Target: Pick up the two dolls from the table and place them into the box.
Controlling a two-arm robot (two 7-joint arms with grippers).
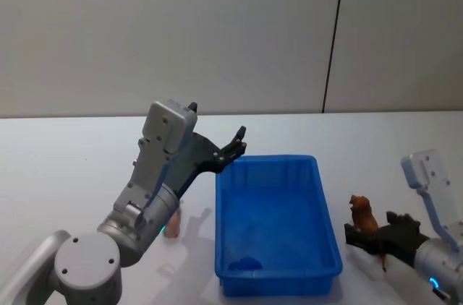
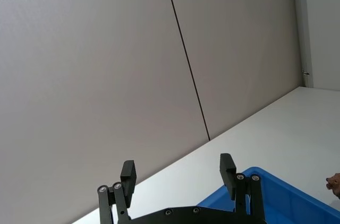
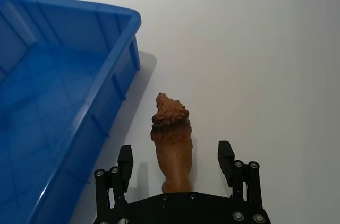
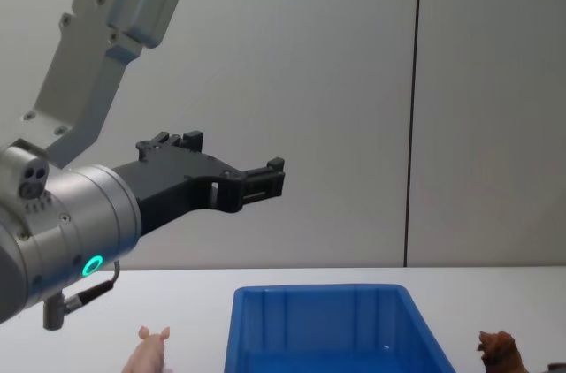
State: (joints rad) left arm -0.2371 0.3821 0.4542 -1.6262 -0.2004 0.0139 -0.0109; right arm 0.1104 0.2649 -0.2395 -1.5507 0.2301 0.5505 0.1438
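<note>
Nearest, low on the right: right pincer (image 3: 176, 156), black fingers spread wide on either side of the brown doll (image 3: 171, 128), not touching it. The doll is shaggy, reddish-brown, glossy moulded plastic, head up, on the counter (image 1: 72, 153) just right of the box (image 1: 278, 283). Left of the box stands the pink doll (image 4: 150, 351), pale and smooth with pointed ears, partly hidden behind the left arm. The box is bright blue plastic, rectangular, with a thick rim and ribbed walls. Left pincer (image 2: 178, 171) is raised above the box's far left corner, wide open, holding nothing. The counter is flat plain white. Behind it is a matte grey wall (image 1: 217, 30) with a dark vertical seam.
</note>
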